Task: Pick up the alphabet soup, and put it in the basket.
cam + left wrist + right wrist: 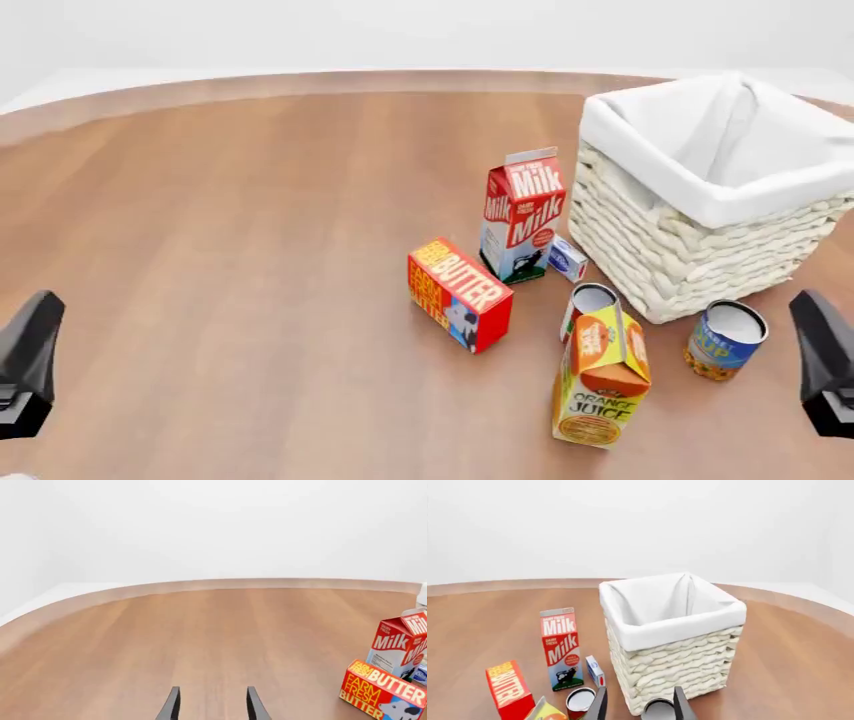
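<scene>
Soup sits on desk at basket's 6 o'clock, juice at its 9. Your R claw hangs wide and empty over it; L claw wide too. Risk: descending off-centre, you'd clip basket wall or juice.

Table: wood-grain top, smooth, satin sheen. Basket: coarse woven wicker, cream, matt; lining of soft white cloth, creased. Soup: can with printed paper-like label, pale smooth lid. Milk, juice, butter: printed card cartons, smooth. Fingers: dark, matt, smooth.
</scene>
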You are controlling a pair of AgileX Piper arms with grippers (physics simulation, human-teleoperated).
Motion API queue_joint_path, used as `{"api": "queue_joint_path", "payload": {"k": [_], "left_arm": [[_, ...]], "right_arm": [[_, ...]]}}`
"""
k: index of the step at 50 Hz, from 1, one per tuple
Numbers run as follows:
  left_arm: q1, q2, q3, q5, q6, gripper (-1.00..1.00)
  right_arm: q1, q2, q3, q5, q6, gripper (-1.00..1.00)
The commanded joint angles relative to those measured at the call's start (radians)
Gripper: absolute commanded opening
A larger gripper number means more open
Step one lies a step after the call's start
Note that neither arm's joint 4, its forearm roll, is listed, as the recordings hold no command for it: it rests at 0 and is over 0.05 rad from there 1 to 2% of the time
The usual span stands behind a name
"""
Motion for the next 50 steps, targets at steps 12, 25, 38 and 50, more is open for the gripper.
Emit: {"api": "queue_joint_path", "payload": {"k": [12,25,38,50], "left_arm": [[0.000,0.000,0.000,0.000,0.000,1.00],[0.000,0.000,0.000,0.000,0.000,1.00],[0.000,0.000,0.000,0.000,0.000,1.00],[0.000,0.000,0.000,0.000,0.000,1.00]], "right_arm": [[0.003,0.020,-0.027,0.022,-0.010,1.00],[0.005,0.029,-0.067,0.073,-0.037,1.00],[0.007,0.058,-0.108,0.109,-0.069,1.00],[-0.006,0.093,-0.125,0.135,-0.096,1.00]]}}
